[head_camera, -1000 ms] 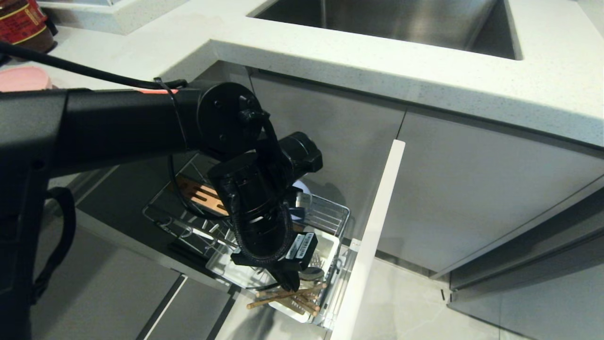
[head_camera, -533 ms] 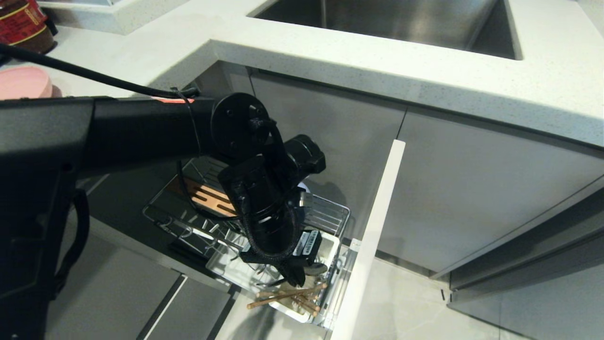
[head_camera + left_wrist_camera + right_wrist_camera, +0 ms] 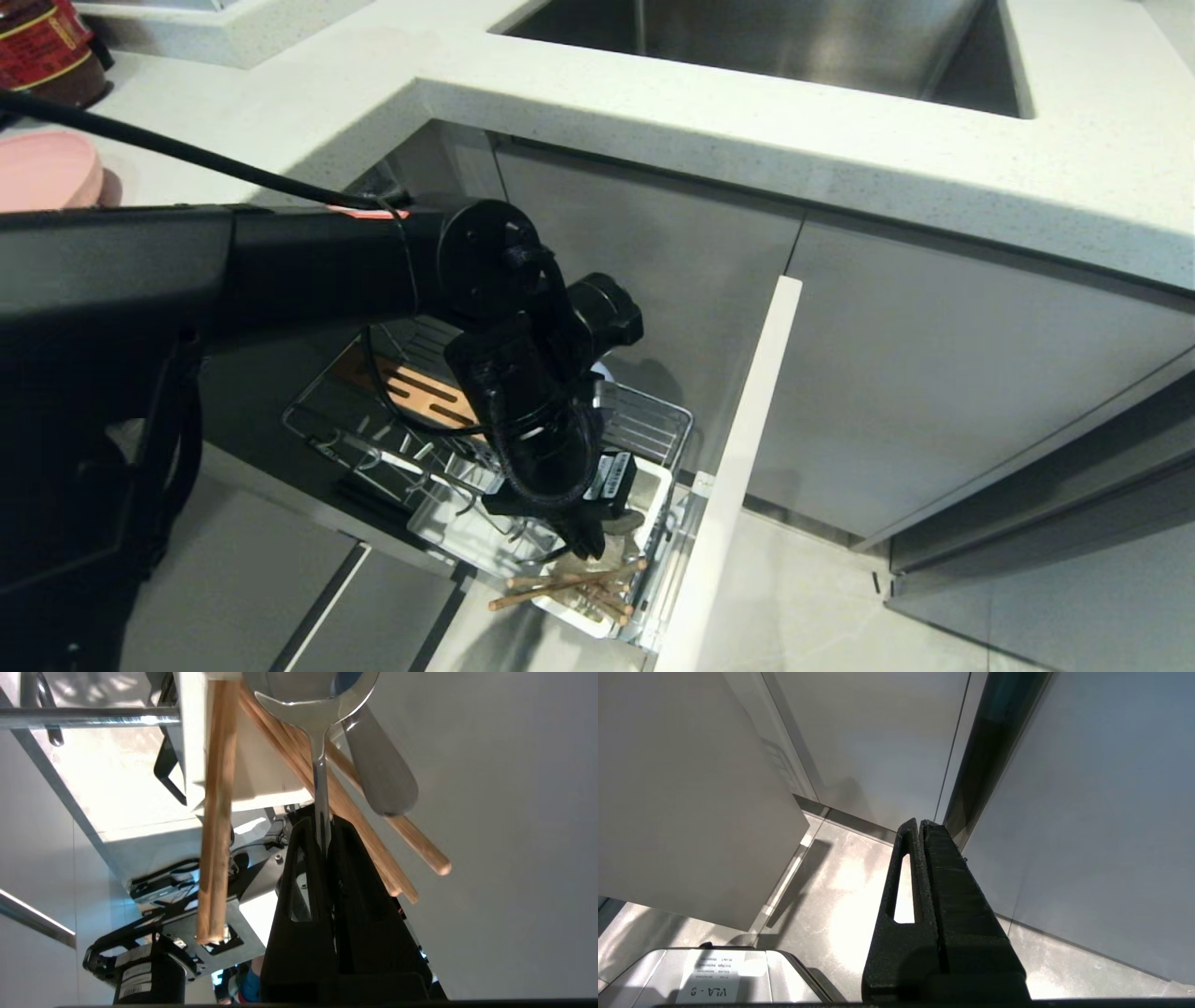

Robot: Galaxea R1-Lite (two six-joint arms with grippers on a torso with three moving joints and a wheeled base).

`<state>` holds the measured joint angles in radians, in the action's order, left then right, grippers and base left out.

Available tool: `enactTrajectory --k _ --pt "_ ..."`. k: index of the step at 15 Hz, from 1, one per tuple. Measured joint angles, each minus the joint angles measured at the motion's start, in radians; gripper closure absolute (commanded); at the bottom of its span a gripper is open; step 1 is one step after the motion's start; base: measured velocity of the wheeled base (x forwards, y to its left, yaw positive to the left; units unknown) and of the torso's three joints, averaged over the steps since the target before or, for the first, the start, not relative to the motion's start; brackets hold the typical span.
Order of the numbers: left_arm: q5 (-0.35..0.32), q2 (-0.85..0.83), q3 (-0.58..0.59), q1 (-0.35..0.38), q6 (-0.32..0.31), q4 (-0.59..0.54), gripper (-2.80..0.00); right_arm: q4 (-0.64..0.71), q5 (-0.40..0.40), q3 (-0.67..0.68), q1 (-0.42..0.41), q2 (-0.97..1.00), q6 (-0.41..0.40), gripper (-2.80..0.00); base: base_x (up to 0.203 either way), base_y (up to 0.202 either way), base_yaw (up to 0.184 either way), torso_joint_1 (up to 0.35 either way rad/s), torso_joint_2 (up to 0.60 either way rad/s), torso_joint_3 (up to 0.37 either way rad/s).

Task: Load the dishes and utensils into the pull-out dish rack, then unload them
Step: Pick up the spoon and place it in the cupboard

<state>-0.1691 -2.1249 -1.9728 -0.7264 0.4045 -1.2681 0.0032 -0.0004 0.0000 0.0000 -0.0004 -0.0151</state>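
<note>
Left pincer is clamped on the spoon handle at the white cutlery cup in the near end of the pull-out dish rack; chopsticks lie in that cup. Pink plate sits on the counter far left, and whether loading or unloading is under way cannot be told. Right pincer hangs parked, pressed together, near the floor.

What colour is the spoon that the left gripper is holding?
Shiny silver metal; the spoon shows best in the left wrist view, its handle pinched in the left gripper.

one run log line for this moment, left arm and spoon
left claw: shut on spoon handle | place: over cutlery cup in pull-out dish rack | chopsticks: in cup | right claw: shut, parked
</note>
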Motion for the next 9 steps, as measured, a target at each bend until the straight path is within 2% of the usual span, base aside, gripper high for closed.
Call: enactTrajectory --k 9 --pt "-0.001 -0.040 -0.001 0.013 -0.003 0.032 0.00 0.000 0.000 0.000 0.000 0.000 0.000 0.00 0.000 0.000 0.000 0.000 0.00 0.000"
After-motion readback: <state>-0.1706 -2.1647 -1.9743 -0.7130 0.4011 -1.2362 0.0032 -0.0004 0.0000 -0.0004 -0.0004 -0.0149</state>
